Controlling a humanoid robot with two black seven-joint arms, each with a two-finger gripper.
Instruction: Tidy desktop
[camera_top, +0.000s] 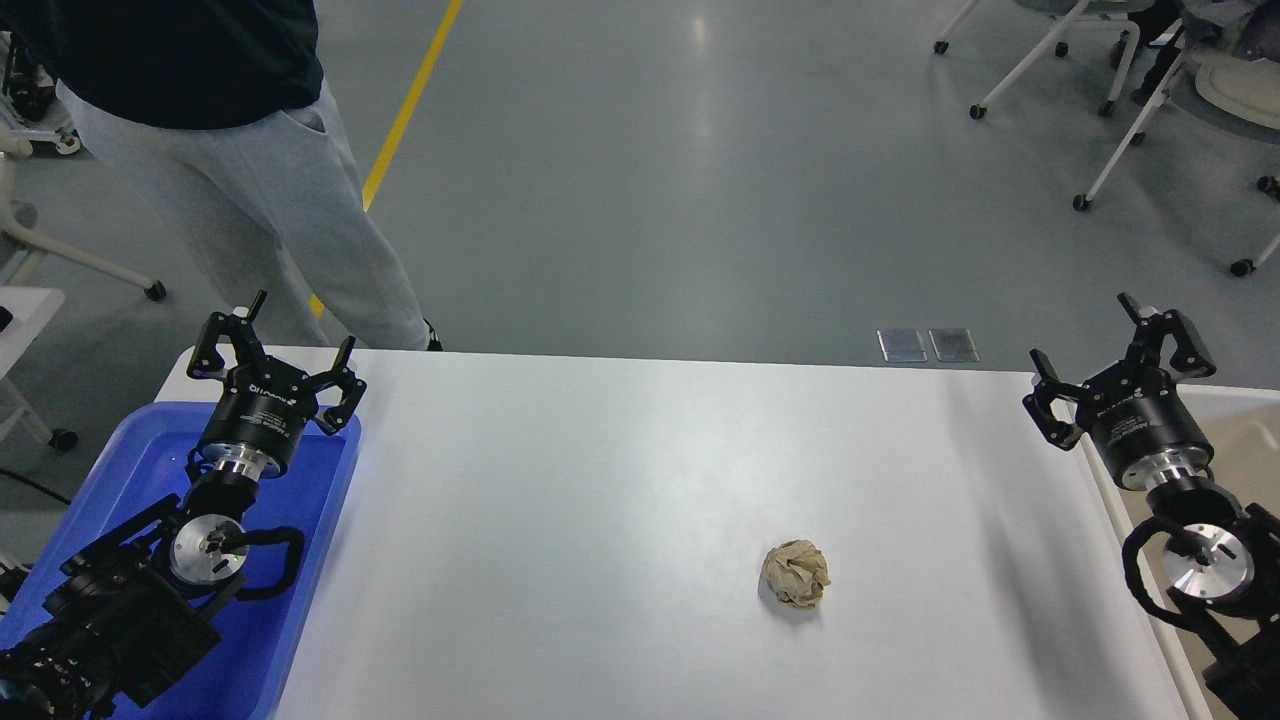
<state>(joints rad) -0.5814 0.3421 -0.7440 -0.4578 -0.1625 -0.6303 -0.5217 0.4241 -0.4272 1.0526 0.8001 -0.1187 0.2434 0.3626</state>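
The desktop (620, 480) is a wide white tabletop with rounded corners. A crumpled ball of brown paper (796, 573) lies on it, right of centre and toward the front. My left gripper (300, 335) is open and empty, above the far end of the blue tray, well left of the paper ball. My right gripper (1085, 335) is open and empty, above the table's far right edge, well beyond and to the right of the paper ball.
A blue plastic tray (300, 560) stands at the table's left edge under my left arm. A beige bin with a white rim (1240, 440) stands at the right edge. A person in grey trousers (270, 200) stands beyond the far left corner. Wheeled chairs (1150, 90) stand at the back right.
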